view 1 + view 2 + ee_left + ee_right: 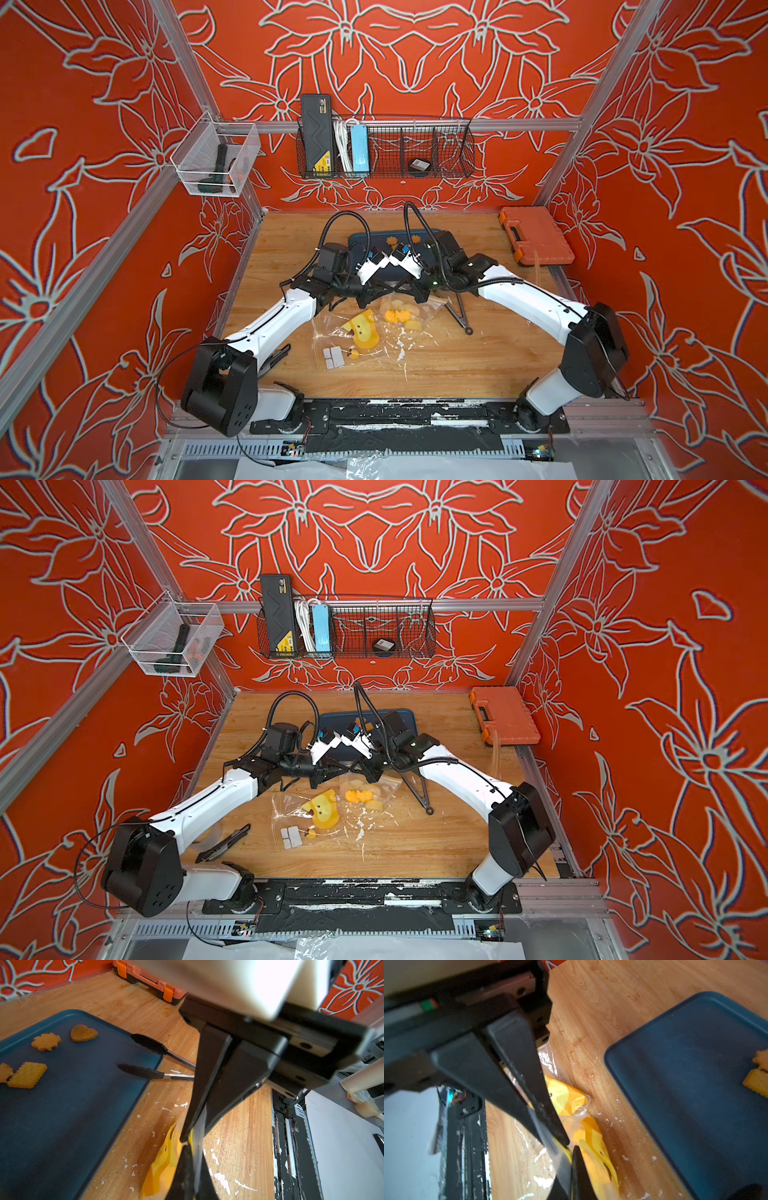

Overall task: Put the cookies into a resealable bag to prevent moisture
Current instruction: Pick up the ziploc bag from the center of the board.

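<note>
Directions are given on a clock face laid over the table, with the back wall at 12 o'clock.

**Bag.** The bag is located at the table centre. Its far edge is lifted and is pinched from both sides. Several cookies are seen inside through the clear film.

**Grippers.** The left gripper is pressed together on the bag's film, and a strip of film is seen between its fingers. The right gripper is clamped on the same edge in the same way. The two sets of tips are nearly touching.

**Tray.** The tray is placed at 12 o'clock of the bag. Four more cookies are seen on it: a flower, a heart, a rectangle and one cut off by the frame edge.

**Tongs.** The tongs are laid at 3 o'clock of the bag, with the black tips resting over the tray rim.

**Second bag.** A second bag is laid flat at 8 o'clock of the bag. A yellow figure and white squares are printed on it.

**Case.** An orange case is set in the 1 o'clock corner.

**Writing.** Small print is present on a corner of the second bag, and a yellow label on the black pack in the wall basket. Neither can be read.
</note>
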Robot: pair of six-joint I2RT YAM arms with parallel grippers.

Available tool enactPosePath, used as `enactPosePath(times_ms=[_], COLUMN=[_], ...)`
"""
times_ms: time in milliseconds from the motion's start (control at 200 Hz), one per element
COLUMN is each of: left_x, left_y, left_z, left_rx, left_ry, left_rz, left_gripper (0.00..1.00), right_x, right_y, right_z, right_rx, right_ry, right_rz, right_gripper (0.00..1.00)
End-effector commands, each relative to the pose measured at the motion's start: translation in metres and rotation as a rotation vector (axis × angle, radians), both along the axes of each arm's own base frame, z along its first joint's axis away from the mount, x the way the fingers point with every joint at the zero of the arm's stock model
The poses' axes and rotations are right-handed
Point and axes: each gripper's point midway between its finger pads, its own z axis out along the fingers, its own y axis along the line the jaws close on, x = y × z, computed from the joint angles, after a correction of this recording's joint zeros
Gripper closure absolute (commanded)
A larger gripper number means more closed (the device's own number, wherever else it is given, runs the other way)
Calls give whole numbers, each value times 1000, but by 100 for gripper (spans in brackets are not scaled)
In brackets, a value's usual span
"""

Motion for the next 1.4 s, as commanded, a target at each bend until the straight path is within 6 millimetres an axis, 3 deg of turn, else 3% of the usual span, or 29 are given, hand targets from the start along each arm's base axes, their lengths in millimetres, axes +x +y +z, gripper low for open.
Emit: enactPosePath(times_ms=[0, 95, 140, 250, 285, 310, 360, 435, 495, 510, 535, 636, 706, 726, 751, 831, 891, 911, 931, 1016, 1066, 1081, 1101, 1206, 1266, 1286, 1316, 1386, 1396], left_x=[-12, -11, -12, -12, -11, -11, -11, -11, -10, -9, -7, -4, -4, -4, -3, -2, -1, -1, -1, 0, 0, 0, 1, 0, 1, 0, 0, 0, 0], left_y=[-5, -5, -4, -4, -4, -4, -4, -4, -3, -3, -2, -1, -1, 0, 0, 1, 1, 1, 2, 2, 2, 2, 2, 3, 3, 2, 3, 2, 2], left_z=[11, 11, 11, 12, 12, 12, 11, 11, 11, 10, 9, 7, 8, 8, 8, 7, 7, 6, 7, 6, 6, 5, 6, 5, 6, 5, 6, 5, 6], left_rx=[-34, -33, -33, -33, -33, -33, -30, -30, -25, -22, -16, -3, -4, -3, -1, 5, 8, 9, 10, 15, 15, 15, 16, 17, 16, 16, 16, 16, 16], left_ry=[-30, -30, -31, -35, -36, -35, -33, -35, -35, -34, -34, -34, -36, -37, -39, -40, -40, -38, -41, -40, -42, -40, -40, -41, -41, -40, -41, -39, -40], left_rz=[-56, -55, -54, -51, -51, -50, -49, -45, -37, -33, -24, -9, -5, -3, 0, 9, 15, 17, 18, 25, 27, 27, 28, 28, 29, 27, 28, 26, 26], left_gripper=[100, 100, 100, 100, 100, 100, 100, 100, 100, 100, 100, 100, 100, 100, 100, 100, 100, 100, 100, 100, 100, 100, 100, 100, 100, 100, 100, 100, 100], right_x=[2, 10, 11, 5, 6, 6, 7, 6, 7, 8, 7, 3, 7, 8, 7, 7, 8, 7, 7, 3, 4, 5, 4, -4, -3, -3, -4, -5, -5], right_y=[9, 3, -2, -9, -11, -13, -17, -22, -26, -27, -28, -33, -39, -41, -42, -49, -53, -54, -56, -61, -66, -67, -69, -73, -79, -81, -84, -93, -94], right_z=[11, 8, 6, 3, 2, 1, -1, -1, -1, -1, -1, -1, -4, -5, -6, -9, -11, -11, -11, -12, -13, -13, -13, -12, -12, -11, -11, -15, -16], right_rx=[50, 23, 11, -25, -36, -42, -52, -66, -77, -79, -80, -98, -119, -123, -126, -150, -165, -163, -161, -173, -186, -186, -184, -185, -192, -190, -193, -232, -240], right_ry=[-40, -72, -82, -77, -87, -92, -98, -98, -111, -114, -116, -104, -119, -121, -123, -110, -117, -118, -118, -108, -115, -120, -122, -89, -98, -107, -112, -108, -108], right_rz=[21, -33, -53, -36, -49, -59, -76, -83, -103, -111, -114, -106, -145, -154, -160, -173, -197, -203, -207, -212, -237, -246, -252, -241, -271, -281, -287, -309, -314], right_gripper=[100, 82, 100, 100, 79, 73, 100, 100, 76, 79, 100, 100, 74, 78, 100, 100, 75, 81, 100, 100, 80, 82, 100, 100, 67, 72, 100, 100, 93])
